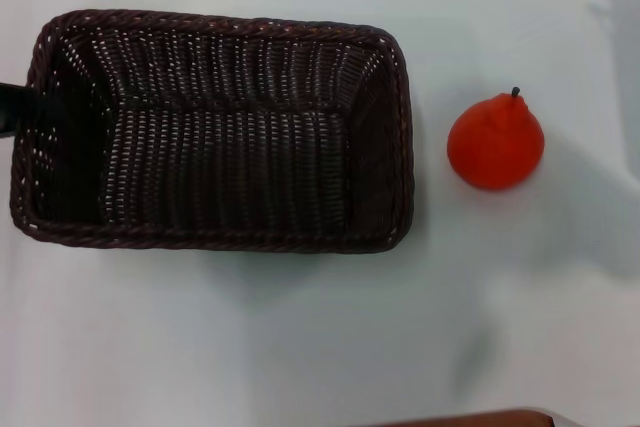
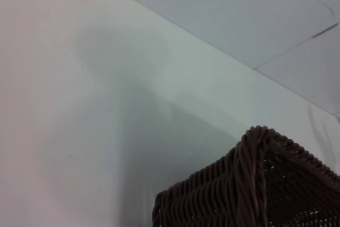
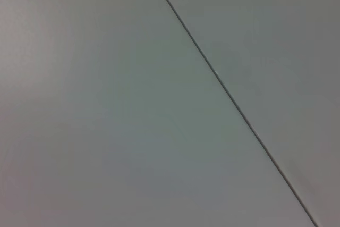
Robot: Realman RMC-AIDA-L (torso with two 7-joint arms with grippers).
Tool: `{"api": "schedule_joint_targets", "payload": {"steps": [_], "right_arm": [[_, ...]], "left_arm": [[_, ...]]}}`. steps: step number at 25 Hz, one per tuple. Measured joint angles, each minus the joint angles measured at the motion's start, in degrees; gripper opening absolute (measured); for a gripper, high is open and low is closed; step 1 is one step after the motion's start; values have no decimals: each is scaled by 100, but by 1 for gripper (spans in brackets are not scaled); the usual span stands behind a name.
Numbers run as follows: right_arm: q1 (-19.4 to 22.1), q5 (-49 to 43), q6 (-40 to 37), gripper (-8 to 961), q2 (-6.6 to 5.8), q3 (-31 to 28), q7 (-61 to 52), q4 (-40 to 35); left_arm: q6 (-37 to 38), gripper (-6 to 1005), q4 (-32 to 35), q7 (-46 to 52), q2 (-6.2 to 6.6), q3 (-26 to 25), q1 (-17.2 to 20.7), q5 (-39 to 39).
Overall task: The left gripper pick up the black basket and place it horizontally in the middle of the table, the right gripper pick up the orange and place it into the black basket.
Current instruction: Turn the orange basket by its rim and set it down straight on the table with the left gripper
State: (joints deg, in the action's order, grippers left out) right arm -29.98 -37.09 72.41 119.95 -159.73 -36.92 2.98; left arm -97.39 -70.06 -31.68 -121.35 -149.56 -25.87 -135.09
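I count one basket, one fruit and one claw tip on my screens. The single large rectangular dark brown-black woven wicker basket (image 1: 215,132) sits flat on the plain white table (image 1: 300,347), its long sides running across my head view, its braided rim up and its inside holding nothing. In the left wrist view I see only one corner of that basket (image 2: 255,184) against the table (image 2: 79,104).

The one small bright orange-red fruit, an orange (image 1: 496,141) with a bumpy neck and short dark stem, stands on the table to the right of the basket, near its right short end but apart from it, stem pointing away from me.

The left claw (image 1: 12,109) shows only as a thin black bar at the basket's left short end, meeting the rim there. I cannot tell whether its fingers are apart, together or clamped on the wicker.

The right claw appears on none of my feeds; its wrist camera gives me just a pale surface crossed by one thin dark seam.
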Motion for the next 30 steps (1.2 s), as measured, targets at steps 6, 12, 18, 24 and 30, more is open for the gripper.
{"api": "schedule_joint_targets", "payload": {"steps": [6,12,18,24,30], "right_arm": [[20,0,0,718,-6,-6,0,-15],[20,0,0,717,-7,-6,0,-26],[42,0,1,717,-7,-5,0,-34],[37,0,1,716,-7,-6,0,-45],[29,0,1,716,-7,-6,0,-45]], "left_arm": [[212,215,122,11,-21,-36,30,1],[319,222,162,13,-65,-199,43,34],[418,228,374,-6,-81,-234,47,44],[499,235,467,19,-99,-302,47,48],[582,276,578,25,-90,-462,101,165]]}}
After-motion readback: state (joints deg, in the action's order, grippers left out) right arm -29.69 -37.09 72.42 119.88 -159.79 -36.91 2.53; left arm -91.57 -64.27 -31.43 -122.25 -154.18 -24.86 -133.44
